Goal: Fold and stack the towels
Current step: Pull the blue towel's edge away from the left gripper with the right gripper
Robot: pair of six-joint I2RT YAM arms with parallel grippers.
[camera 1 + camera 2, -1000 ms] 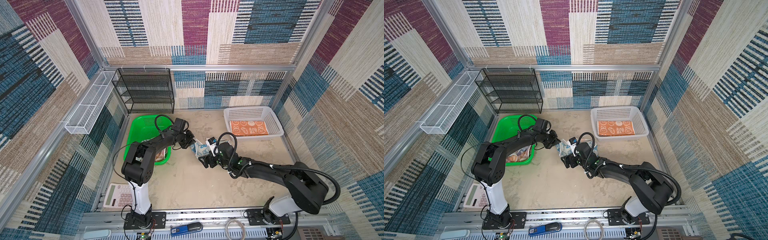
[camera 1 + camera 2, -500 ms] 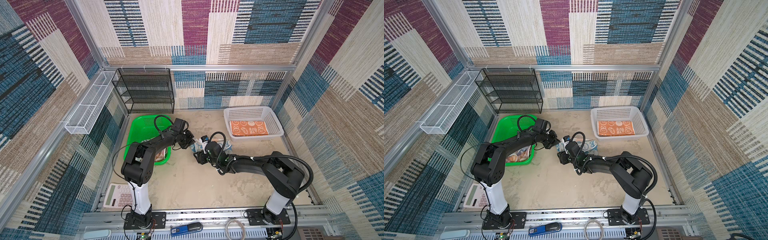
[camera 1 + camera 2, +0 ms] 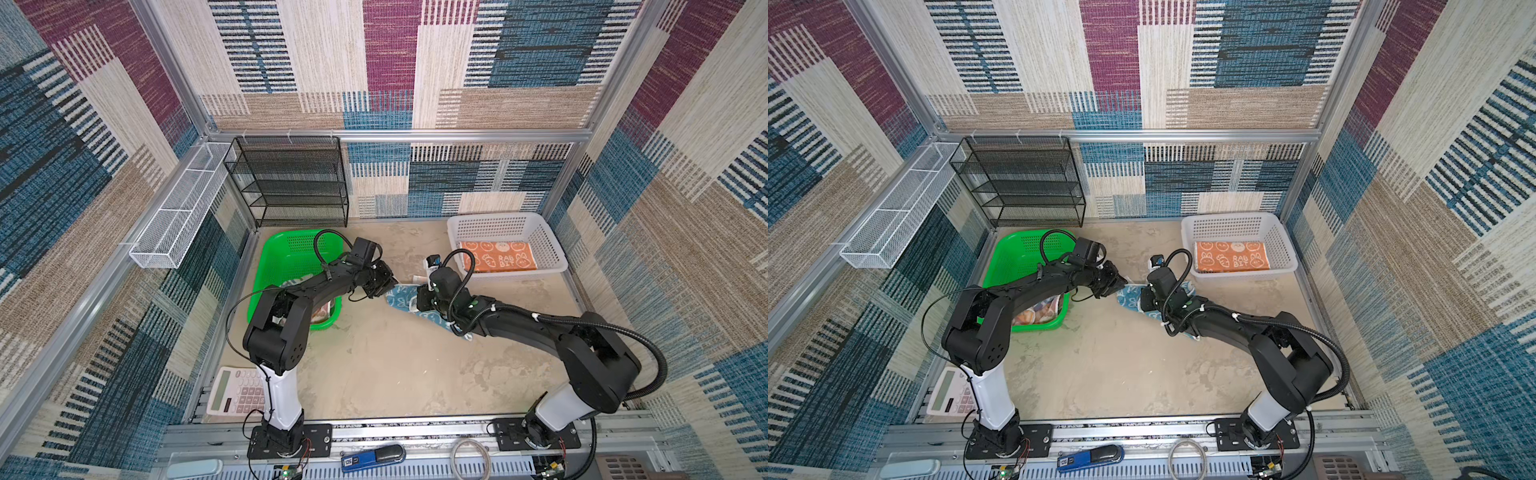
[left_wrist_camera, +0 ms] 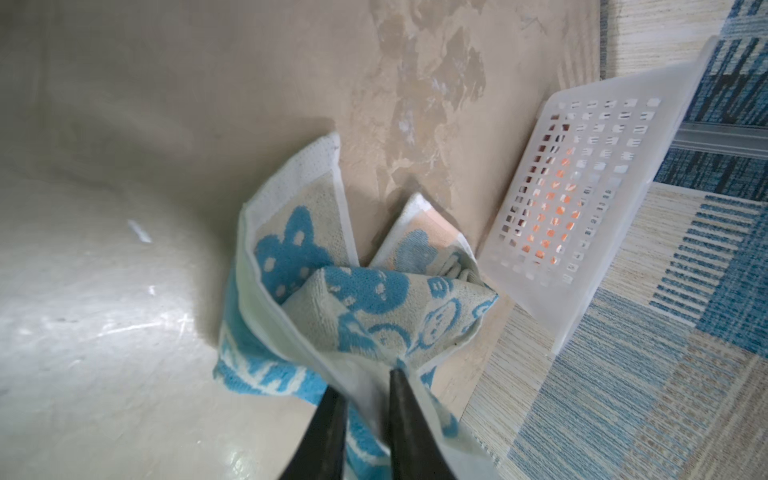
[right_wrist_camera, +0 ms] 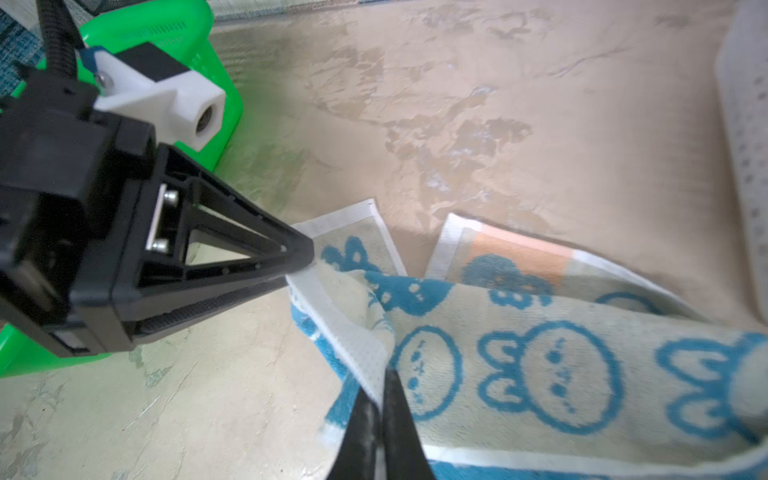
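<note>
A blue towel with rabbit figures lies crumpled mid-table between both grippers. My right gripper is shut on its white hem; the towel trails back under the arm. My left gripper has its fingers a little apart, with the same hem of the towel lying loosely between them. A folded orange towel lies flat in the white basket. A whitish towel sits bunched in the green basket, partly hidden by the left arm.
A black wire rack stands at the back left, and a white wire tray hangs on the left wall. A calculator lies at the front left, beside the left arm's base. The white basket's wall stands close beyond the blue towel.
My right gripper has moved in to the blue towel and closed from wide open onto its hem. My left gripper's fingers have parted a little.
</note>
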